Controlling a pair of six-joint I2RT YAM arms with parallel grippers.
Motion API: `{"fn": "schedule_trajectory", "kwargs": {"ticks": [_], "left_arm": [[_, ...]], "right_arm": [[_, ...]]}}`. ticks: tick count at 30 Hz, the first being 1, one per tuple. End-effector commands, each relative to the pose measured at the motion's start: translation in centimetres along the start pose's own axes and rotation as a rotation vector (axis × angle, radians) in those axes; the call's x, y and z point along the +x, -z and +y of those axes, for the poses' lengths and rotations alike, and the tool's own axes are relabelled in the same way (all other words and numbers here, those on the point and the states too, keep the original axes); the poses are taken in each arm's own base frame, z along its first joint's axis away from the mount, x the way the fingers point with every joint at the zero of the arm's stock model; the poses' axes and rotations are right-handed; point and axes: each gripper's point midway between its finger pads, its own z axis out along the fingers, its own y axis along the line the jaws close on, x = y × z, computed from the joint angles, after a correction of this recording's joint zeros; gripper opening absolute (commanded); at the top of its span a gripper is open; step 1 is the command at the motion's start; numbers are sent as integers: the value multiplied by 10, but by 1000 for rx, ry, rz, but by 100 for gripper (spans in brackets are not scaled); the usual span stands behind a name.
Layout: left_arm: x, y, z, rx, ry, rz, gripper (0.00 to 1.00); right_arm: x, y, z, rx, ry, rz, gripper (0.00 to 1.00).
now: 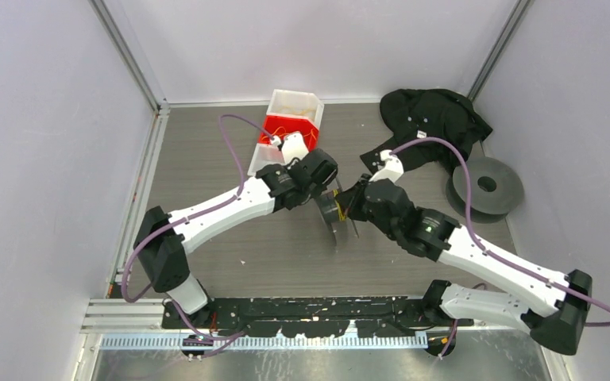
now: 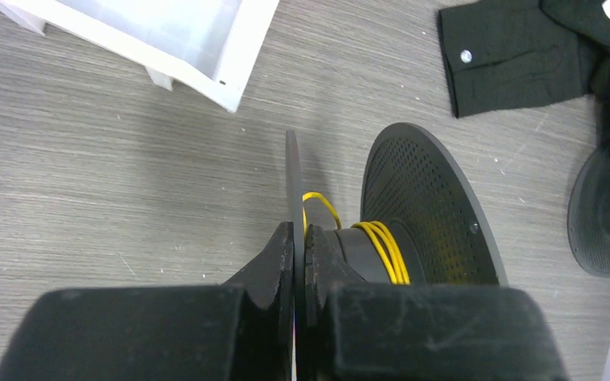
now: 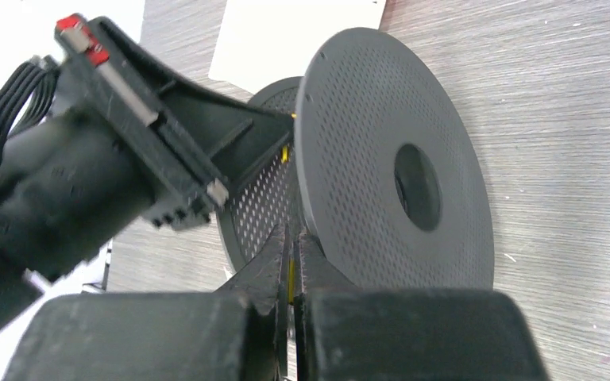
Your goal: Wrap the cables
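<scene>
A dark grey perforated spool (image 1: 334,216) is held up on edge off the table between both grippers. In the left wrist view, a yellow cable (image 2: 386,249) is wound in a few turns round its hub, with a small loose loop (image 2: 323,205) beside the thin flange (image 2: 292,178). My left gripper (image 2: 300,234) is shut on that flange's edge. My right gripper (image 3: 292,238) is shut on a yellow strand of the cable (image 3: 289,275) in the gap between the two flanges, next to the big flange (image 3: 365,119). In the top view the grippers (image 1: 323,186) (image 1: 349,203) meet at the spool.
A red and white bin (image 1: 287,125) stands behind the left gripper, and its white corner (image 2: 167,40) shows in the left wrist view. A black cloth (image 1: 433,119) lies at the back right. A second dark spool (image 1: 486,187) lies flat at the right wall.
</scene>
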Motion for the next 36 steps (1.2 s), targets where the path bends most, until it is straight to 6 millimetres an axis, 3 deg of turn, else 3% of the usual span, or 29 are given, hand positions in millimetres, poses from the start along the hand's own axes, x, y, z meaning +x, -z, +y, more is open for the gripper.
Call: {"fn": "schedule_trajectory", "kwargs": {"ticks": [1, 9, 16, 21, 25, 30, 33, 36], "left_arm": [[-24, 18, 25, -106, -44, 24, 0], [-26, 12, 3, -102, -8, 95, 1], [-22, 4, 4, -112, 35, 104, 0], [-20, -8, 7, -123, 31, 75, 0], [-25, -13, 16, -177, -30, 39, 0], [-30, -13, 16, -193, -107, -2, 1], [-31, -10, 6, -179, -163, -17, 1], [-30, -5, -10, -149, -263, -49, 1]], "right_arm": [[-19, 7, -70, 218, 109, -103, 0], [2, 4, -80, 203, 125, -50, 0], [2, -10, -74, 204, -79, -102, 0], [2, -8, -66, 157, -139, -107, 0], [-4, 2, -52, 71, -120, -100, 0], [-11, 16, -20, -77, -103, -72, 0], [-15, 20, -1, -148, -109, -55, 0], [-22, 17, 6, -150, -118, -68, 1]]}}
